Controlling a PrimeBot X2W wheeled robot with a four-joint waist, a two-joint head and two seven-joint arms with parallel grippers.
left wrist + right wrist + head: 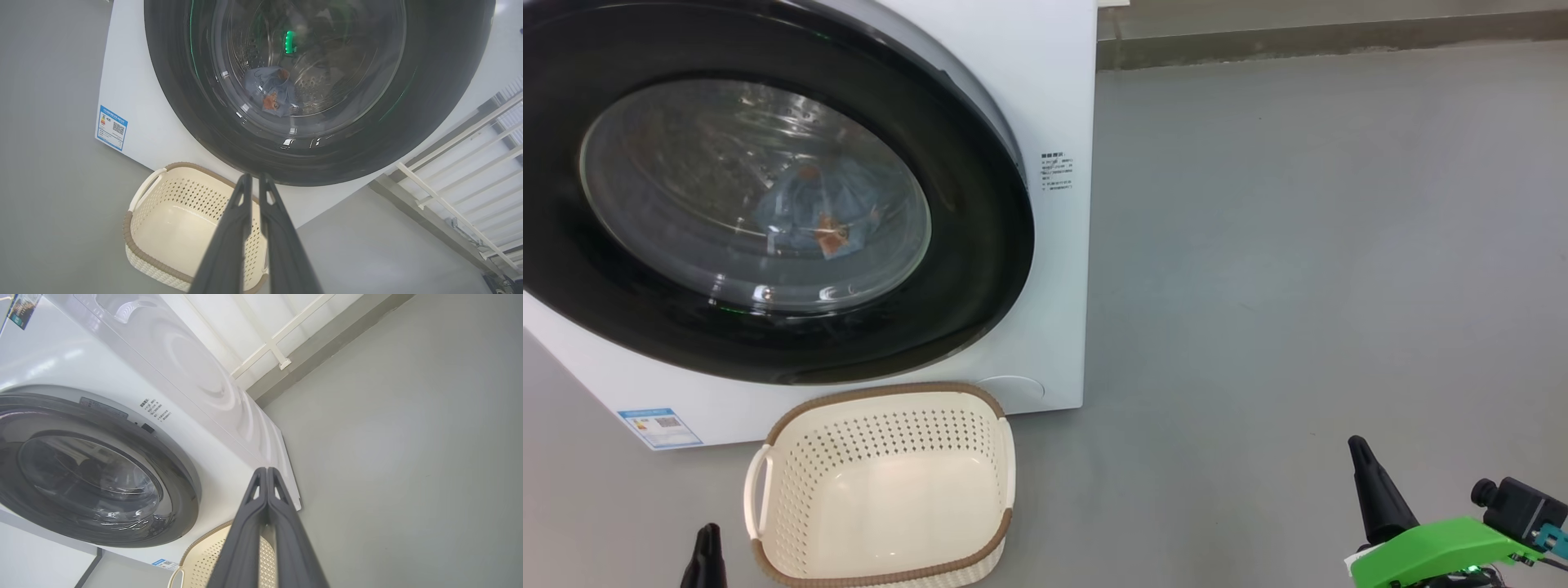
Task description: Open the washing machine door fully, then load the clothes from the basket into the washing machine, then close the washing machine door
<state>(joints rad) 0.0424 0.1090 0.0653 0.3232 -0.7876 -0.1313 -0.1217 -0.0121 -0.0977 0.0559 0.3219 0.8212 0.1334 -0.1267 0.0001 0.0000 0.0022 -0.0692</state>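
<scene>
— Where is the left gripper point(255, 177), and what is it doing?

— It hangs low, its two dark fingers drawn together with nothing between them. The basket point(147, 192) sits just beneath and ahead of those fingers, its bare cream bottom showing.

— And the washing machine door point(171, 102)?

— Beyond the fingertips and above them, shut flat against the washing machine point(130, 81) (black rim flush with the white front).

— The clothes?

— The clothes point(269, 92) are farther on past the same fingertips, behind the door's glass: a light blue heap with orange figures, lying low in the drum.

— Does the basket touch the machine?

— It stands on the grey floor point(1298, 245) close against the machine's foot; I cannot tell whether they touch. A blue label point(111, 128) sits on the machine's lower front, off to the left of the fingertips.

— The right gripper point(267, 469)?

— Clenched too, fingers pressed tip to tip on nothing. It hovers over bare floor, with the basket well off to its left and the machine's front corner ahead of its tips.
</scene>
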